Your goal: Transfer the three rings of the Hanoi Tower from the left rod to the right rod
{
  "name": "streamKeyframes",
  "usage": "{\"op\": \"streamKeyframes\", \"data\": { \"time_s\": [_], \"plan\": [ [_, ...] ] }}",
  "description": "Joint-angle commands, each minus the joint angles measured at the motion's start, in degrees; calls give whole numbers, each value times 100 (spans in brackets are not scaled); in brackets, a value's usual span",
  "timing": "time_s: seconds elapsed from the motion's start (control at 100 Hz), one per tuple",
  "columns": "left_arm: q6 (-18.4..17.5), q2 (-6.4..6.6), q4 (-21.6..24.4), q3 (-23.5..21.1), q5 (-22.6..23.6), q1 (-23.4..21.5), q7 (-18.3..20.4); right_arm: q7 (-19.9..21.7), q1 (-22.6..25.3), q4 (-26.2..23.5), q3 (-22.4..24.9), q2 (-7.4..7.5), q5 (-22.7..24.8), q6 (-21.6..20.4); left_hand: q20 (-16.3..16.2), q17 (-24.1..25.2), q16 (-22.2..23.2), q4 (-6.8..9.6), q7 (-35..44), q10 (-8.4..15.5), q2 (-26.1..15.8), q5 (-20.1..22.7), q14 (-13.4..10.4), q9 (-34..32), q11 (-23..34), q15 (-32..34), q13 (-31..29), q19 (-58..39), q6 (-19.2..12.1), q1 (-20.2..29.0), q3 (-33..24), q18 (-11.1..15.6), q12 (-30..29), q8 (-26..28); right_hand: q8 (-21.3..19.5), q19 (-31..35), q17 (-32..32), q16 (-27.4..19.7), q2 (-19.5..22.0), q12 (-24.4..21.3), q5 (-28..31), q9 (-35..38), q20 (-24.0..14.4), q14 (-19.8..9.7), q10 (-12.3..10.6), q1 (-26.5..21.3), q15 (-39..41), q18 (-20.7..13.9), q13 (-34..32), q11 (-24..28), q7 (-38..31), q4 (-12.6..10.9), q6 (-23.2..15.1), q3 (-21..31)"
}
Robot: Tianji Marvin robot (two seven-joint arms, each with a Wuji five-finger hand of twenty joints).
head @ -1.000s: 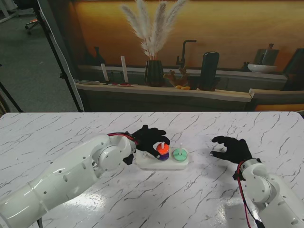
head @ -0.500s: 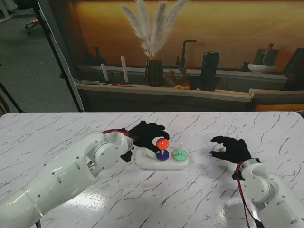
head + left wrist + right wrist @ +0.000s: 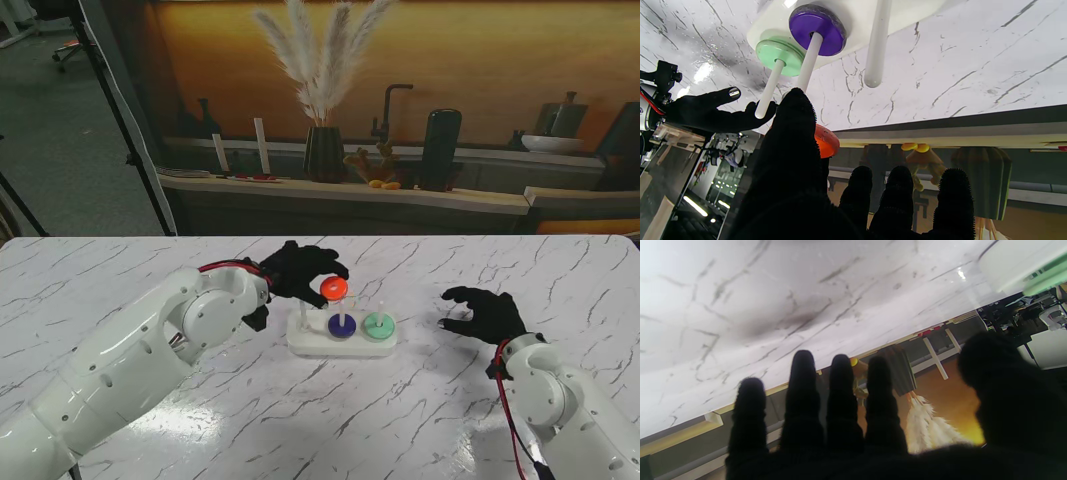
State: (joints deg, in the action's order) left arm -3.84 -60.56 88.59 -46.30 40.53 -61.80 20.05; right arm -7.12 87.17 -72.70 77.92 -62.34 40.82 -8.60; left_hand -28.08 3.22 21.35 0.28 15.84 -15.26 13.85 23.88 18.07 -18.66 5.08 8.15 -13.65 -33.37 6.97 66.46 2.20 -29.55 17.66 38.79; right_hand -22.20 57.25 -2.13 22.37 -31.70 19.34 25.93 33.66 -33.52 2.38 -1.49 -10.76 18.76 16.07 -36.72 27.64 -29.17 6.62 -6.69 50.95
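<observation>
Rim-pinched in your left robot hand [image 3: 303, 272], orange ring [image 3: 333, 290] looks light, stiff, slick; right robot hand [image 3: 487, 312] spread, empty.

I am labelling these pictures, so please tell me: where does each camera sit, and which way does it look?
Stand view: above the shoulders, looking down at the marble table; both arms and both hands show.
Left wrist view: looks along the left hand, which holds the orange ring; purple ring ahead.
Right wrist view: looks along the right hand, holding nothing, toward bare table.
Shared: the stand and left wrist views both show the green ring.
</observation>
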Motion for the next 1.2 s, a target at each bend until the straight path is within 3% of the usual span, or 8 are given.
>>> {"op": "streamKeyframes", "data": {
  "time_s": [0.0,0.68,1.19],
  "plan": [
    [-87,62,94,-82,52,-58,128,-11,23,9,-31,-51,-17,-20,59,36,75,-99,334,29,-492,281,59,-115,-20,7,-122,-247,-321,366,-168,-278,102,61,-87,135,84,45,-46,33,104,106,-45,-125,16,18,69,576,-44,86,4,-208,38,40],
    [218,139,280,-701,153,-726,293,-12,-22,33,-60,-53,-30,-28,68,56,73,-79,284,27,-468,297,70,-116,-23,-3,-100,-230,-253,379,-186,-262,108,68,-89,136,81,47,-45,34,109,109,-47,-136,8,15,76,577,-50,90,0,-207,31,47],
    [258,155,293,-781,171,-833,340,3,-14,14,-70,-51,-27,-24,71,61,75,-84,256,19,-495,286,64,-108,-30,-8,-89,-212,-238,348,-176,-255,108,60,-90,136,83,45,-52,33,110,107,-44,-133,8,16,73,576,-46,89,-2,-205,34,50]
  ]
}}
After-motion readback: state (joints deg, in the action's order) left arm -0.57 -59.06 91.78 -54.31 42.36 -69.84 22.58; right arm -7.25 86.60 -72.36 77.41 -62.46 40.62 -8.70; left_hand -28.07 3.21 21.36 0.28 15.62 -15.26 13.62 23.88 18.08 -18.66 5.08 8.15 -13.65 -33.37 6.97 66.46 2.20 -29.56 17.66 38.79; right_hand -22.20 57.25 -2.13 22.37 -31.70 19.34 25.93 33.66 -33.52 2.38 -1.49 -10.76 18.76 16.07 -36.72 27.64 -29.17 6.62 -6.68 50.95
